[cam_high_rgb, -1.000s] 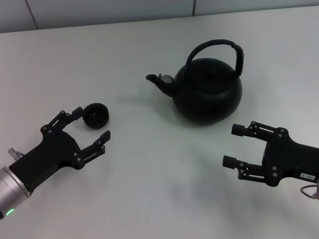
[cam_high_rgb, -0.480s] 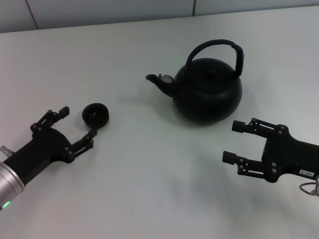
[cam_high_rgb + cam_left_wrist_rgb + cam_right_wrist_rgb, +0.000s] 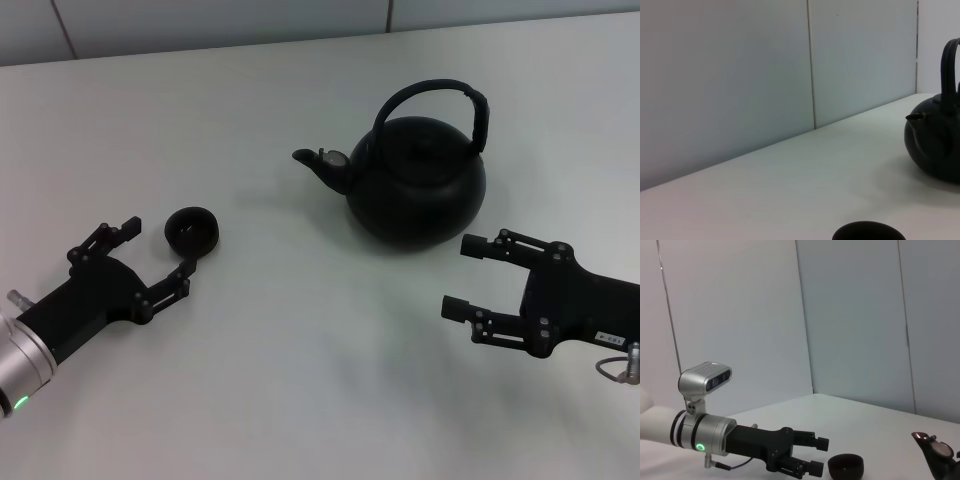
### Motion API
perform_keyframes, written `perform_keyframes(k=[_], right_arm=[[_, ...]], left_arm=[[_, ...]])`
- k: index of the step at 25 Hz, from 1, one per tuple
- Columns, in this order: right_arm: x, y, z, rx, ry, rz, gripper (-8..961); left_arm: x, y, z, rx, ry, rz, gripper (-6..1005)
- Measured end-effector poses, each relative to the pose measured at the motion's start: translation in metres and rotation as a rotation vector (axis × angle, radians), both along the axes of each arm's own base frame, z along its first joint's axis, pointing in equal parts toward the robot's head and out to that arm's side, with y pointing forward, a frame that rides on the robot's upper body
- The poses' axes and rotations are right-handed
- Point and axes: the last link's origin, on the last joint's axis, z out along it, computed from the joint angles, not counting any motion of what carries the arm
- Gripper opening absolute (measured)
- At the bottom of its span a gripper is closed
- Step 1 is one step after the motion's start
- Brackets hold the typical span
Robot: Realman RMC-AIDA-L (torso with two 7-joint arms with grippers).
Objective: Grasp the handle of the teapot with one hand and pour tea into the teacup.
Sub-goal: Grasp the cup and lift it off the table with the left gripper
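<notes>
**Right gripper nearer the teapot; handle arch above and beyond its fingertips**

The right gripper [image 3: 467, 274] hovers low with its fingers spread wide, tips directed toward the teapot [image 3: 415, 180] and stopping just short of the pot's near right flank, not touching. From this gripper the handle [image 3: 432, 96] lies higher and farther on, its arch running across the lid from the spout [image 3: 320, 164] side to the opposite side. Judged from this layout, the right arm is the nearer one for the grasp and needs to rise over the body. The left gripper [image 3: 155, 251], also spread, sits well apart from the teapot, just beside the teacup [image 3: 191, 229], which stands off the spout side on the table [image 3: 300, 350]
</notes>
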Motion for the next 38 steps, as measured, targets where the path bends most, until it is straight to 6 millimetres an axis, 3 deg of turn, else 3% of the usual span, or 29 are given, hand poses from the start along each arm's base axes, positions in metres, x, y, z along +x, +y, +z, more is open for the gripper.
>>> perform_keyframes(k=[38], right_arm=[[0.002, 0.002, 0.001, 0.011, -0.019, -0.008, 771]], left_arm=[[0.008, 0.018, -0.008, -0.047, 0.021, 0.026, 826]])
